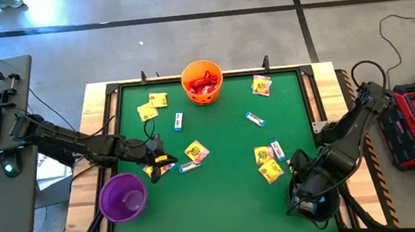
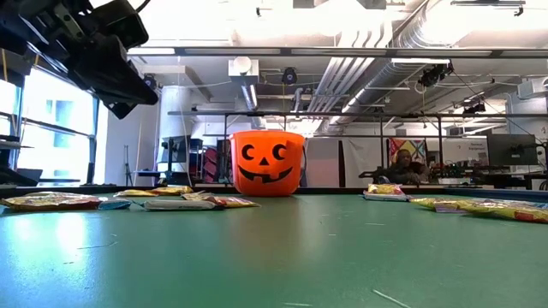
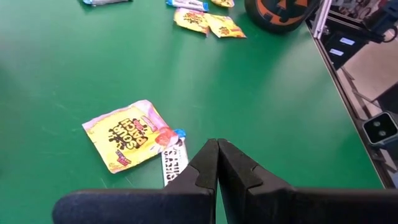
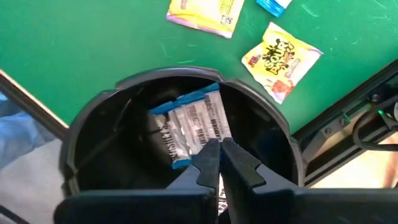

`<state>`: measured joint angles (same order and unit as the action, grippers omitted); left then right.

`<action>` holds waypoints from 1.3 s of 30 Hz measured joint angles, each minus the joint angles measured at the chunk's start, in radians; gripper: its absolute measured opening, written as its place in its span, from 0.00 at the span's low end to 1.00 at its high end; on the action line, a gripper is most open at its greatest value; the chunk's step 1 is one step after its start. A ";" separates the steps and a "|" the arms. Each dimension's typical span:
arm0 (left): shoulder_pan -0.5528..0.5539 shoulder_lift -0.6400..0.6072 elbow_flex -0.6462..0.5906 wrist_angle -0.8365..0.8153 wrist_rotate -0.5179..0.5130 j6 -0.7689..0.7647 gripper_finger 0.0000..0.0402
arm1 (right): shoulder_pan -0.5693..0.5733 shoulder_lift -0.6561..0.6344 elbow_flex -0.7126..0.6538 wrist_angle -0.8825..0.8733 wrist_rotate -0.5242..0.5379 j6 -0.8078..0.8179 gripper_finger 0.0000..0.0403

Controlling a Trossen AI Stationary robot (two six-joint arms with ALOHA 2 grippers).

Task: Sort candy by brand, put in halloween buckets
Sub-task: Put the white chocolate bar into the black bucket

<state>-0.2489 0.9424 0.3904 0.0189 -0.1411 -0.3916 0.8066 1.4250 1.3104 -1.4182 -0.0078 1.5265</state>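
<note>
We see the left gripper (image 3: 217,155) pressed shut and empty above the green felt table top (image 1: 224,199), its tips just beside a flat yellow wrapped candy packet (image 3: 127,135) and a narrow white-blue wrapped candy packet (image 3: 173,163). The white-blue packet's long axis runs along the gripper's line of sight, one short end toward the fingers; the yellow packet lies at a slant to it, the two touching at a corner. The small round purple plastic pail (image 1: 123,197) stands near the left gripper, by the table's near left edge.

The right gripper (image 4: 219,155) is also closed and holds nothing, its tips over the mouth of the round black plastic pail (image 4: 99,118) at the near right corner. Inside lie white-blue packets (image 4: 193,121), long axes roughly parallel, leaning against the wall.

The orange pumpkin-face plastic pail (image 1: 202,82) stands at the far edge with red packets (image 1: 204,85) inside.
</note>
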 joint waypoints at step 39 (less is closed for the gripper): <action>0.007 0.000 0.000 0.000 -0.005 0.019 0.00 | 0.189 0.096 -0.084 0.144 0.080 0.303 0.00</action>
<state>-0.2417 0.9422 0.3901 0.0191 -0.1461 -0.3727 0.9951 1.5207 1.2263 -1.2747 0.0719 1.8297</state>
